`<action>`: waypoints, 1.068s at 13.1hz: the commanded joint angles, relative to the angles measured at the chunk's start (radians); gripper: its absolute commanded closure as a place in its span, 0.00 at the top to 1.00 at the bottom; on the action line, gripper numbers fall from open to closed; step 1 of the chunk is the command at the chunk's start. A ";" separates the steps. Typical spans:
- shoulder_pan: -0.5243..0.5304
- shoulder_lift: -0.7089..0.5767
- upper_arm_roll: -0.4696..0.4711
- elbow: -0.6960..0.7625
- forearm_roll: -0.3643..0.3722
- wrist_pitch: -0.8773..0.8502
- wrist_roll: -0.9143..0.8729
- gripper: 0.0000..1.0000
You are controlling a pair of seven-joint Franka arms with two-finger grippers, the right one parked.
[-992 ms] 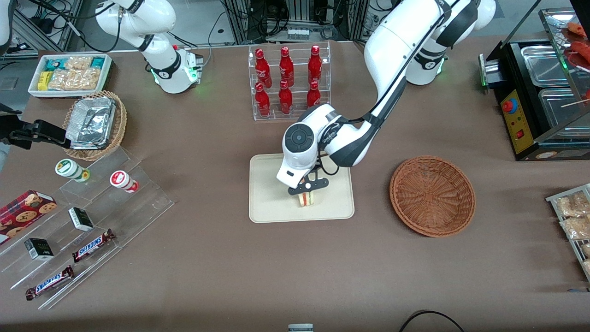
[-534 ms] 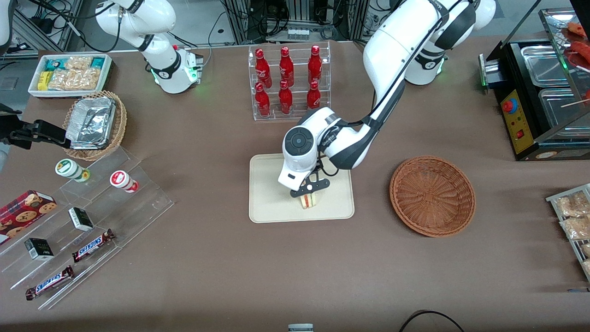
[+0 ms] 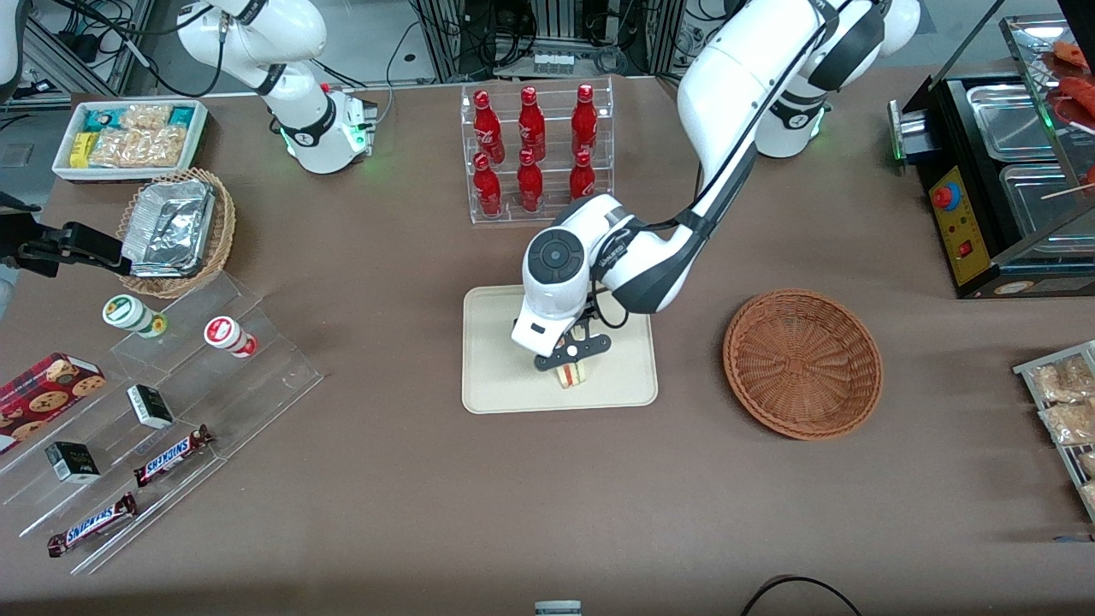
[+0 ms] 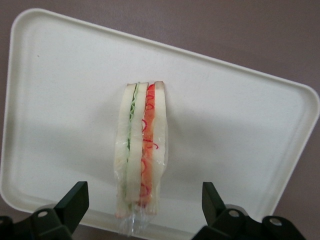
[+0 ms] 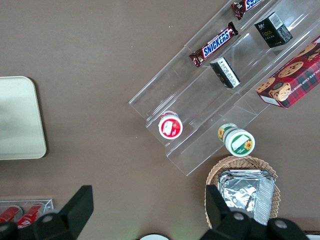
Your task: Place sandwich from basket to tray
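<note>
The gripper [image 4: 142, 207] is hanging spread wide directly above the sandwich [image 4: 140, 155], its fingers [image 4: 75, 200] standing well clear of either bread face and gripping nothing. Beneath it, the sandwich is resting on its edge on the tray [image 3: 496, 385], inside the rim nearest the front camera; clear film is wrapping it. The basket [image 3: 802, 364] is sitting empty toward the working arm's end of the table [image 3: 547, 496]. The wedge is probably light, soft and easily crushed, and its wrap slippery; holding gently across the two flat bread faces looks safest.
</note>
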State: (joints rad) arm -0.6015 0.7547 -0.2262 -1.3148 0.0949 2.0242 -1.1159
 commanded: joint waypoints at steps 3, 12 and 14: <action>0.006 -0.132 0.010 -0.001 0.020 -0.148 -0.007 1.00; 0.259 -0.348 0.010 -0.101 0.011 -0.348 0.424 1.00; 0.343 -0.392 0.008 -0.139 0.005 -0.357 0.522 1.00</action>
State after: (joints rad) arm -0.3257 0.4373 -0.2072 -1.3737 0.1049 1.6770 -0.6720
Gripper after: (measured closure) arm 0.000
